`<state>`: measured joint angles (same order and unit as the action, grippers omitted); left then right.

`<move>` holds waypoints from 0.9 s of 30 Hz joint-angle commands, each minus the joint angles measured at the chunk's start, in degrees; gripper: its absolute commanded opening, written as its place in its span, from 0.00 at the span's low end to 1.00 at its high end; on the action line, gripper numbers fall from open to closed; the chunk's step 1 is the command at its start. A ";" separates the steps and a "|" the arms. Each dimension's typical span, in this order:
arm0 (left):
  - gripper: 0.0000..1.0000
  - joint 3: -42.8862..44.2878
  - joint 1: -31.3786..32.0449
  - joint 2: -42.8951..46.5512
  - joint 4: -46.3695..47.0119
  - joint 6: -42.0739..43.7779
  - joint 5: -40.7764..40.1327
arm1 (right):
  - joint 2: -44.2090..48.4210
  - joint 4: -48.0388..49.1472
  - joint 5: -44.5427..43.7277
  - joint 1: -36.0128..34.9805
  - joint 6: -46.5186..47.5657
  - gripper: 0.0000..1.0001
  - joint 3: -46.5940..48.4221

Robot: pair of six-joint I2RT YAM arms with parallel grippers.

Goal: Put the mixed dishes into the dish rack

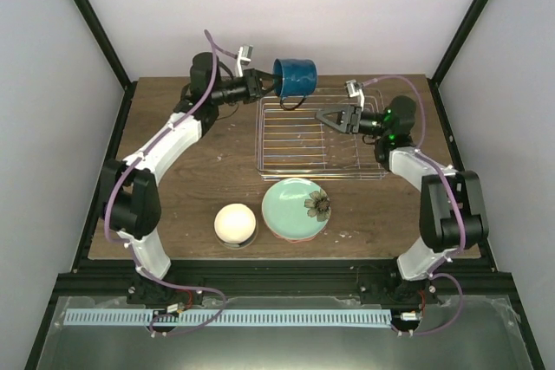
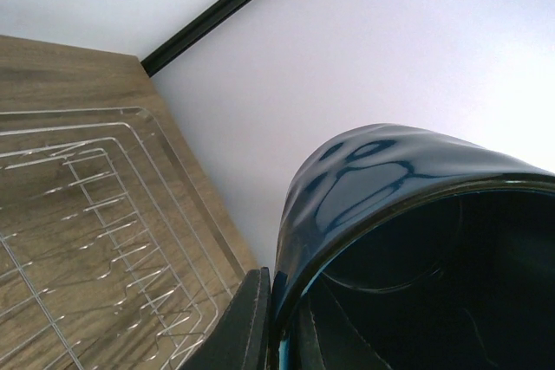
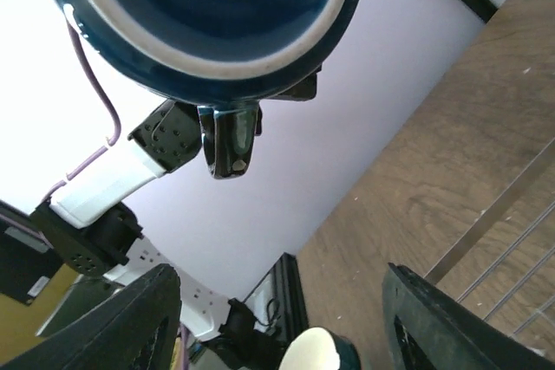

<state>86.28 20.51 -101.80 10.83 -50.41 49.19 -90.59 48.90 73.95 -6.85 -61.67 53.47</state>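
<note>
Left gripper [image 1: 265, 84] pinches mug [image 1: 295, 75] by the rim, upper centre of frame. Mug is aloft, tipped sideways over the far-left corner of rack [image 1: 295, 149]. Right gripper [image 1: 329, 117] is spread wide over the rack's right half. White bowl [image 1: 235, 223] and green plate [image 1: 297, 208] sit on table [image 1: 191, 179], lower centre.

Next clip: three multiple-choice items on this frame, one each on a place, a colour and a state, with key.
1. Where is the dark blue mug?
A) held in the air over the dish rack's far-left corner
B) lying in the rack
C) on a shelf
2. The bowl left of the flower-marked plate is:
A) black
B) red
C) cream-white
3. The right hand is:
A) shut on the mug
B) open and empty
C) shut on the plate
Key: A, the left hand grips its rim above the wires; C, its pale dome shows; B, its fingers stand apart with nothing between.
</note>
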 commanded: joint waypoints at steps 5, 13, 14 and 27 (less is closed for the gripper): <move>0.00 -3.30 1.08 0.23 12.53 -2.65 0.61 | -8.61 25.96 1.86 -4.34 -18.88 0.58 4.52; 0.00 -5.98 2.68 0.99 8.40 1.83 -2.38 | -11.96 26.32 0.89 -5.29 -19.52 0.51 9.35; 0.00 -6.79 2.69 0.91 8.79 1.52 -2.62 | -12.24 26.33 0.89 -5.30 -19.60 0.49 10.11; 0.00 -9.55 4.89 -1.51 16.97 -3.09 -2.88 | -15.36 26.77 -0.72 -5.33 -19.72 0.19 13.66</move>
<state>77.65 23.38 -102.08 21.47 -51.96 43.81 -105.43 72.86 75.40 -11.77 -81.91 63.07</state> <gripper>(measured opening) 0.074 0.233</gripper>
